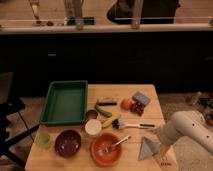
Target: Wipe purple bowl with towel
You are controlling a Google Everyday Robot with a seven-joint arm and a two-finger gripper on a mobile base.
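The purple bowl [68,142] stands upright near the front left of the wooden table [128,111], next to the orange bowl. The towel [148,148] is a grey folded triangle lying flat at the front right of the table. My white arm comes in from the right, and my gripper [159,134] hangs just above and to the right of the towel, far from the purple bowl. It holds nothing that I can see.
A green tray [65,101] sits at the back left. An orange bowl with a fork [106,148], a white cup [93,127], a small green cup [43,139], a brush [131,125], a banana, a tomato [126,104] and a sponge [140,98] crowd the middle.
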